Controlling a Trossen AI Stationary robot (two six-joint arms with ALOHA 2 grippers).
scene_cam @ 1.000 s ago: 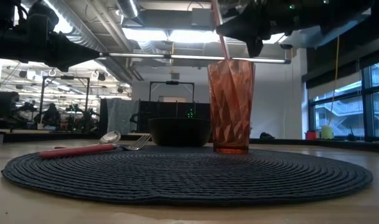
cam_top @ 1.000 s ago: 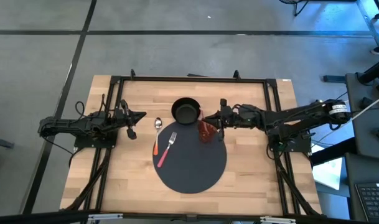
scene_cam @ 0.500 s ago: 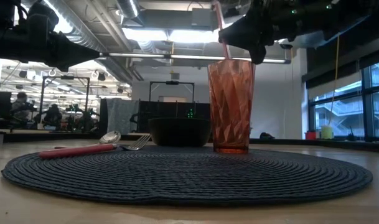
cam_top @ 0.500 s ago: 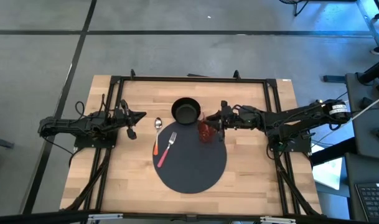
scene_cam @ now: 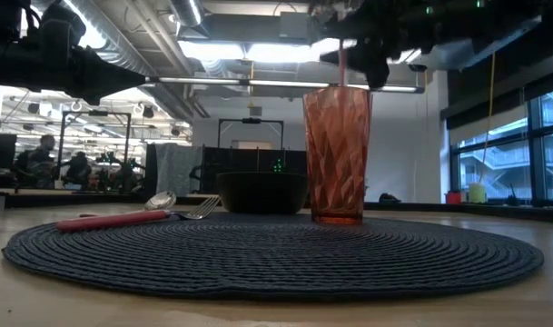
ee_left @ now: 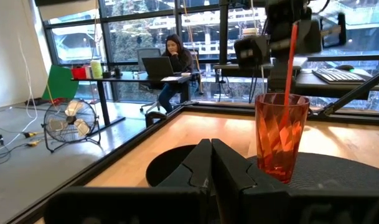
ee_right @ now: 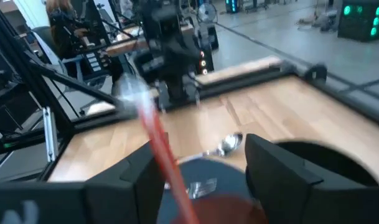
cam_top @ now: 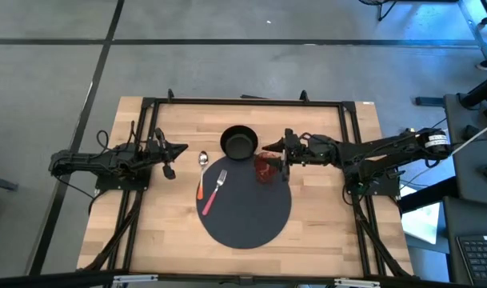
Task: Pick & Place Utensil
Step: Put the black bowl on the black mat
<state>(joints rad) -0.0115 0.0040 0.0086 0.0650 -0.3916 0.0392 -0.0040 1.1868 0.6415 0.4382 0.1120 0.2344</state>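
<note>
from above: the right arm reaches in from the table's right side, its right gripper [cam_top: 277, 155] poised over the red tumbler [cam_top: 264, 168] at the upper right edge of the round dark placemat [cam_top: 245, 224]. the left arm lies along the left side, its left gripper [cam_top: 170, 160] well above the wooden table [cam_top: 339, 232] surface and well apart from the mat. a red-handled fork [cam_top: 212, 192] lies slantwise on the mat's left part, a spoon [cam_top: 202, 159] just off it, a black bowl [cam_top: 238, 142] beyond.

at table height: the right gripper [scene_cam: 353, 56] hangs directly over the tumbler [scene_cam: 337, 154], and a red straw [scene_cam: 341, 68] rises from the glass into the gap between its fingers — upright, its top hidden by the dark gripper body. the fork [scene_cam: 135, 217] and spoon [scene_cam: 160, 200] rest low at left, the bowl [scene_cam: 261, 193] behind.

left wrist view: the left arm's own fingers [ee_left: 201, 168] are pressed together with nothing between them. only here is the straw [ee_left: 290, 59] seen full length, standing in the tumbler [ee_left: 281, 135] and leaning a little against the rim, below the right gripper.

right wrist view: the right fingers [ee_right: 270, 171] stand wide apart — the straw [ee_right: 167, 162] runs slantwise between them, touching neither clearly; the picture is blurred. the spoon [ee_right: 226, 144] shows beyond.
</note>
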